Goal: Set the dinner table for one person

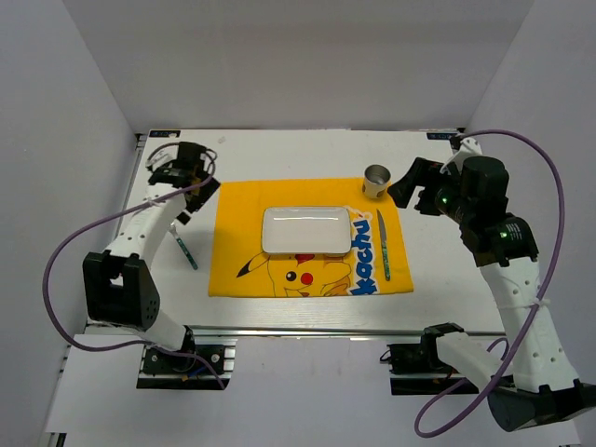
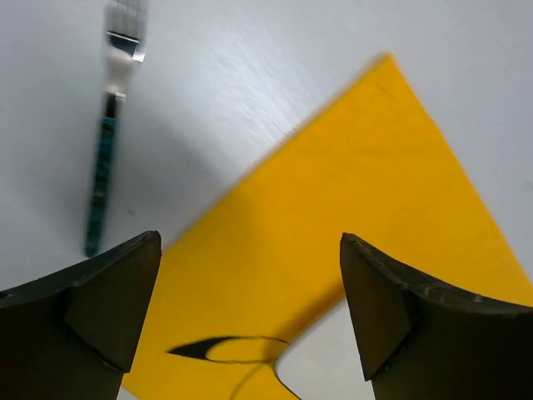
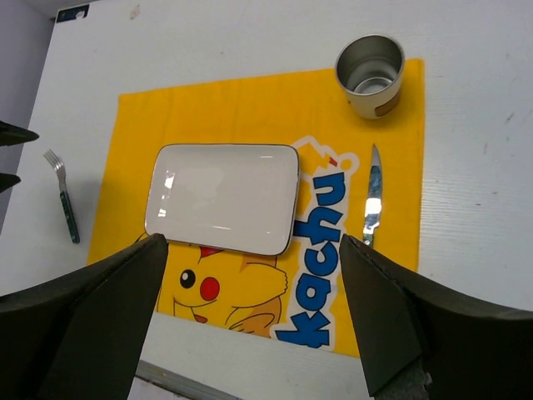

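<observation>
The white worktop (image 1: 307, 154) spans the enclosure floor and carries everything. The left arm stretches from 7 toward 10 o'clock, with the left gripper (image 2: 248, 279) spread wide and empty above a placemat corner. The right arm bends up toward 2 o'clock, and the right gripper (image 3: 250, 283) is likewise parted, holding nothing. The yellow placemat (image 1: 237, 242) lies at the centre and bears a white plate (image 1: 305, 230). A metal cup (image 1: 376, 179) stands at the placemat's 1 o'clock corner and a knife (image 1: 382, 244) lies at 3. A fork (image 1: 185, 250) lies off the cloth at 9.
</observation>
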Controlling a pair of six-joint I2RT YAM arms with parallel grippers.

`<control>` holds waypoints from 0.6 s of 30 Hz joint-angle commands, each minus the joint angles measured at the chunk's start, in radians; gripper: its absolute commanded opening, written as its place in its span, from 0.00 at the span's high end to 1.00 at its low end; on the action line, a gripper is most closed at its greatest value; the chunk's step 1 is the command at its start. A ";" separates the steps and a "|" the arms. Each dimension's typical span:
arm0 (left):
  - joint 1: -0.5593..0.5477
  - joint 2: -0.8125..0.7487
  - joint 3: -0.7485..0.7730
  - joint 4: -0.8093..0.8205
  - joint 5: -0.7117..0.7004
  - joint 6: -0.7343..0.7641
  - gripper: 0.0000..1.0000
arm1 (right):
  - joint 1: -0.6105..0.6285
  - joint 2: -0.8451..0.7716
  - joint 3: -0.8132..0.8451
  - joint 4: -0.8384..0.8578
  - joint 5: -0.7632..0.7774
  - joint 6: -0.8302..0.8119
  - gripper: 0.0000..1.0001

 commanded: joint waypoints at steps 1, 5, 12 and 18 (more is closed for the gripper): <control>0.108 -0.005 -0.048 -0.049 0.033 0.143 0.02 | -0.002 -0.007 -0.018 0.080 -0.094 -0.005 0.11; 0.193 0.008 -0.153 0.002 0.050 0.172 0.02 | 0.001 -0.010 -0.043 0.101 -0.115 0.001 0.11; 0.315 0.057 -0.266 0.095 0.112 0.180 0.04 | -0.004 -0.011 -0.081 0.126 -0.140 0.007 0.11; 0.353 0.118 -0.332 0.197 0.144 0.179 0.12 | -0.004 -0.014 -0.092 0.141 -0.151 0.016 0.11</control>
